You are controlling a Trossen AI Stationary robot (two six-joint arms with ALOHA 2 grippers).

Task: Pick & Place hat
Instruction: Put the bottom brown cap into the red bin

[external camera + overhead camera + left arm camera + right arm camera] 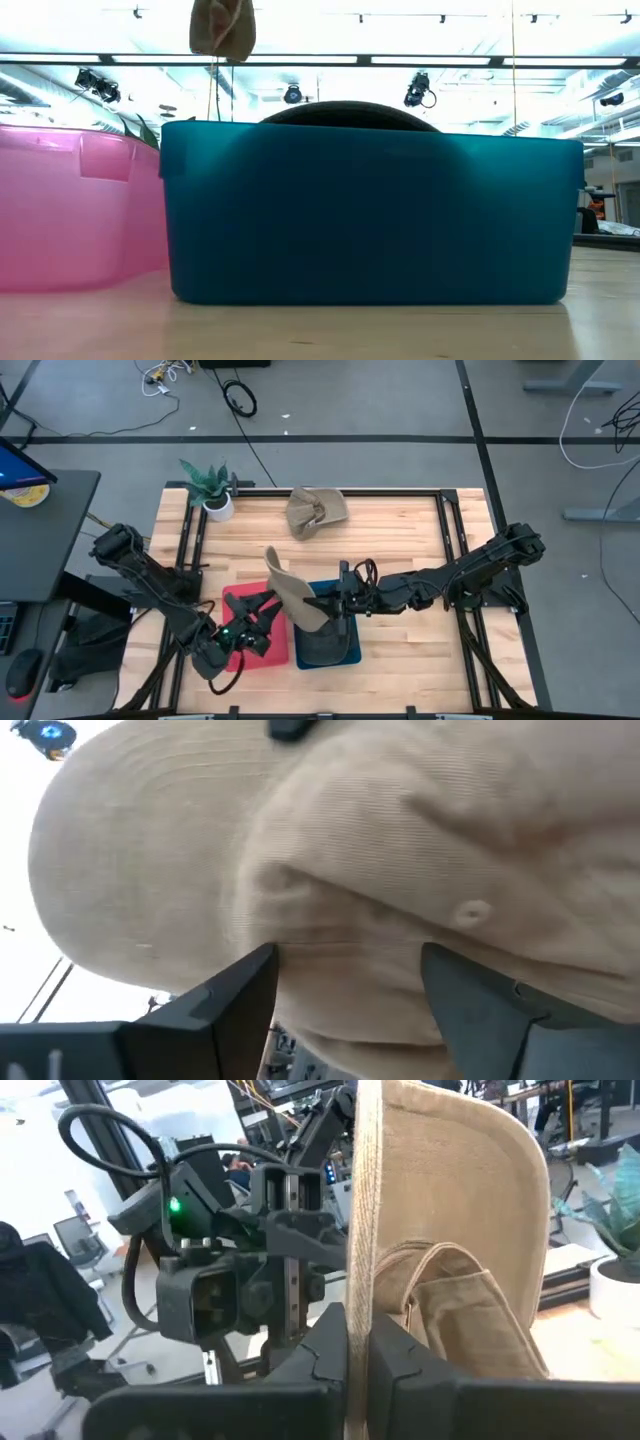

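Over the blue bin (pixel 325 645), the right gripper (pixel 335 603) is pinching the tan hat (pixel 292 592) by its brim, so it hangs upright between both arms. Left gripper (pixel 262 612) sits just beside it above the pink bin (pixel 238 605), fingers (pixel 235 1010) spread apart around the crown. Second hat (pixel 316 510) lies near the plant (pixel 210 488).

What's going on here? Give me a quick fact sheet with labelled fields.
held item: beige hat, over the blue bin
right gripper: shut on the hat's brim
left gripper: beside the hat, fingers open around its crown
pink bin: next to the blue one
second hat: on the table, far side
potted plant: table corner
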